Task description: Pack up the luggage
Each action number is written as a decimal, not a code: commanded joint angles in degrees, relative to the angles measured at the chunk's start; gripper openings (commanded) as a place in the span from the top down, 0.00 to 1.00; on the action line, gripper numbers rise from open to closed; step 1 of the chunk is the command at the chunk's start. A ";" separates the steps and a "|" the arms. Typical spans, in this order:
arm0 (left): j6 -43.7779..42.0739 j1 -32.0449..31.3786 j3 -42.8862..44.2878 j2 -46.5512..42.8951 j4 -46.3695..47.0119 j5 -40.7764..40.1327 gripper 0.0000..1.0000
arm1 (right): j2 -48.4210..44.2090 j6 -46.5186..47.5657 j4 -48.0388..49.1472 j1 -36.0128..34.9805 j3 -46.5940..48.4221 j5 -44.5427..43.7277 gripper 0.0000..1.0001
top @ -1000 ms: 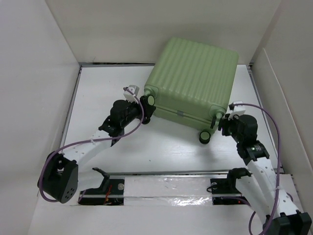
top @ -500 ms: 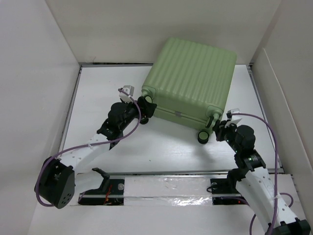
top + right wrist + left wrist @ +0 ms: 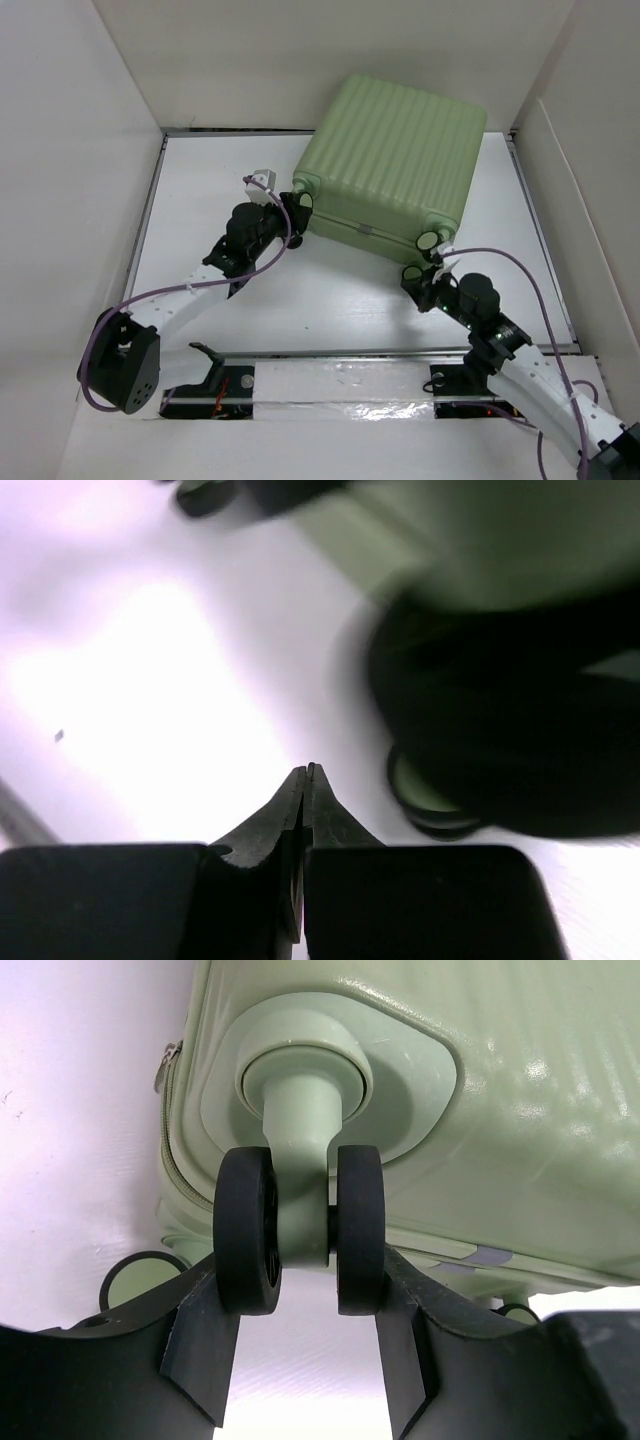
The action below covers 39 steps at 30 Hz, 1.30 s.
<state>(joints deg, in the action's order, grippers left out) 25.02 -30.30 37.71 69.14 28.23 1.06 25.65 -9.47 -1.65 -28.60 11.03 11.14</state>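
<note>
A: Left claw (image 3: 300, 1285) first. Closed or not?

B: Closed on the twin caster wheel (image 3: 245, 1230), one finger pressed to each outer face. Right claw (image 3: 305, 775) is pinched fully shut with nothing in it, low over the table (image 3: 190, 200) just beside another wheel (image 3: 430, 805).

A: And the luggage (image 3: 395, 160)?

B: Lying flat and shut on the far right part of the table, ribbed shell up, wheels facing the arms (far edge runs up by the back wall).

A: Risks?

B: My guess is that the caster swivels on its stem, so a pull could twist the wheel in the pinch and the grip slips off. The case could also pivot on the table instead of following. The right claw is close enough to knock its wheel – that would skew the case.

A: What can't you read?

B: The inside, so there's no telling whether it's packed. Only a short piece of the zipper (image 3: 165, 1060) shows, so I can't say if it's closed all round. The right wrist view is mostly dark blur, and I can't tell if that claw touches anything.
</note>
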 commanded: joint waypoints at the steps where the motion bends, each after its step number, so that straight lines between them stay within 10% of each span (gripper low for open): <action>1: 1.26 -1.25 1.93 -0.85 11.67 5.18 1.00 | 0.28 -1.69 6.40 -7.94 0.40 -8.01 1.00; 6: 1.26 -1.25 0.61 -2.96 11.42 1.41 1.00 | -0.68 -4.13 -7.38 -14.38 6.37 -27.37 1.00; 9: 2.05 -1.25 0.43 -4.37 11.76 -2.62 1.00 | -4.55 -9.14 -7.40 -13.77 3.83 -33.45 0.70; 14: 2.41 -0.46 3.50 -3.23 11.32 -5.81 1.00 | -8.93 -14.60 -11.00 -8.68 1.54 -35.48 0.52; 27: 5.66 3.59 4.47 -0.33 14.48 -3.35 1.00 | -5.10 -4.43 -4.00 -2.96 4.61 -34.96 0.43; 39: 4.96 4.11 4.74 -0.50 14.57 -4.75 1.00 | 4.85 3.15 8.57 0.91 5.85 -35.13 0.55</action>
<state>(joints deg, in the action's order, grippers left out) 29.63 -27.79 37.76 70.02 30.65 1.23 31.09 -8.40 -1.63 -29.26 15.73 -21.82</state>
